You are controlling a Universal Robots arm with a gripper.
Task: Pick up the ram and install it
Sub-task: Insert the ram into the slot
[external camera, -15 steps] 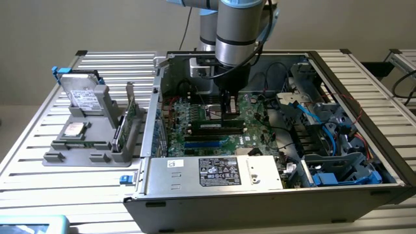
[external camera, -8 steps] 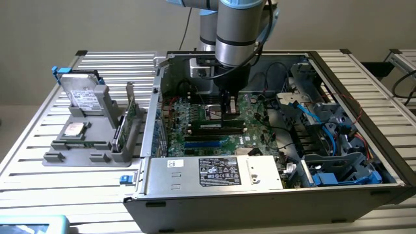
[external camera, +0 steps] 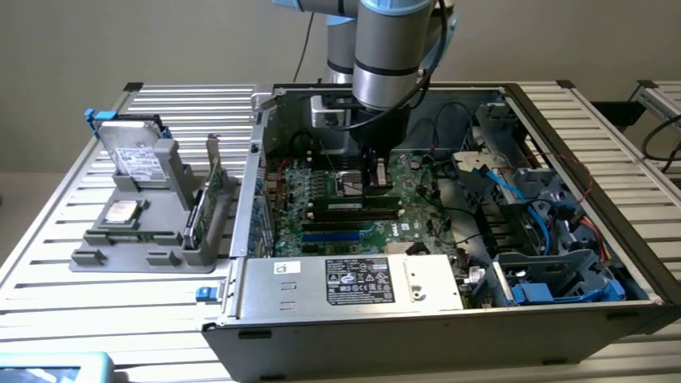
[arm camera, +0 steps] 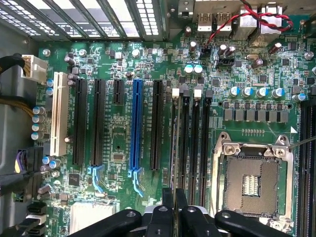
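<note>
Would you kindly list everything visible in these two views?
case: one, black, open on the slatted table
circuit board: one, green, inside the case
ram: one, green, over the board, in the hand
power supply: one, silver, inside the case beside the board
rack: one, grey, on the table, exterior view's left
drive: one, silver, in the rack
card: one, green, in the rack
arm: one, grey, reaching into the case
hand: one, black, shut on the ram
</note>
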